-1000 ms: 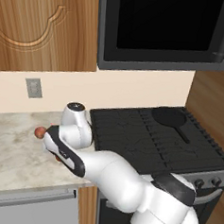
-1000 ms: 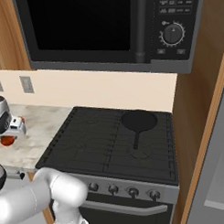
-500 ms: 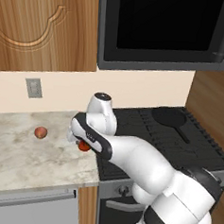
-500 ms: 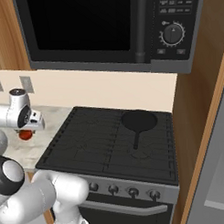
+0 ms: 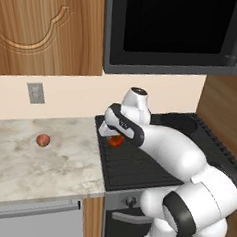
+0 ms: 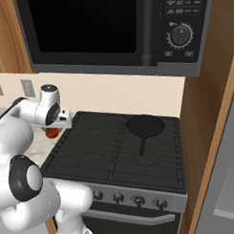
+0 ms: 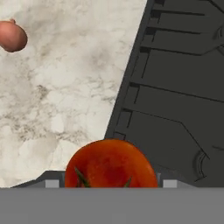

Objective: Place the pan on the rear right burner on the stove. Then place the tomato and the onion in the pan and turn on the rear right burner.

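While the tomato (image 7: 111, 162) sits clamped in the gripper (image 5: 115, 138), it has travelled from over the marble counter (image 5: 42, 163) to the left edge of the stove (image 6: 115, 152), carried well above the grates. A second ago the arm was farther left with the fruit low over the counter; now the hand hangs at the seam between marble and stove. The pan (image 6: 145, 126) already rests on the rear right burner (image 6: 149, 134), well apart from the tomato. The onion (image 5: 43, 140) lies alone on the counter. So the first vegetable is roughly halfway to the pan, I judge.
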Controlling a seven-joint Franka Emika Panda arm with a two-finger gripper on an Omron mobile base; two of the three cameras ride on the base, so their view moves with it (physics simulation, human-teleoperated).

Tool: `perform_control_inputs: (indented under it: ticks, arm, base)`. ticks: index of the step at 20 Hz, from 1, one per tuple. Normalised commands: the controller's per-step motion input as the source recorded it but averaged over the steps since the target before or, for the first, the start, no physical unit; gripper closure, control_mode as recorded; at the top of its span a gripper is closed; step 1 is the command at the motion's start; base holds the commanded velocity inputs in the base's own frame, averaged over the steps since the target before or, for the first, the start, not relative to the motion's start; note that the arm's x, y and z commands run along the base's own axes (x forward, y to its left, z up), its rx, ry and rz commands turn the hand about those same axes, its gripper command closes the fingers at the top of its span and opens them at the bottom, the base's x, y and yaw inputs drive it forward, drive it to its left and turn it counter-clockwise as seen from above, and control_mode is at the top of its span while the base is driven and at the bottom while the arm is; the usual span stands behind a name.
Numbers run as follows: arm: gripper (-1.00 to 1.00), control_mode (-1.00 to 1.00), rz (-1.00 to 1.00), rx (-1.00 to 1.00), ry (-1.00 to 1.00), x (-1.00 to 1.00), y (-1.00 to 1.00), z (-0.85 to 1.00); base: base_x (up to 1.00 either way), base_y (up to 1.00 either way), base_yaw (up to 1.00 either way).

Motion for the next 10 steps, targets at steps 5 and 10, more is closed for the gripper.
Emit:
perform_control_inputs:
  ticks: [5,10]
  arm:
    - [1.00,-1.00,0.00,0.00,0.00,0.37,-0.91,0.15]
    - [1.00,-1.00,0.00,0.00,0.00,0.11,-0.78,0.09]
  base:
    - [0.00,0.00,0.00]
    - [0.00,0.00,0.00]
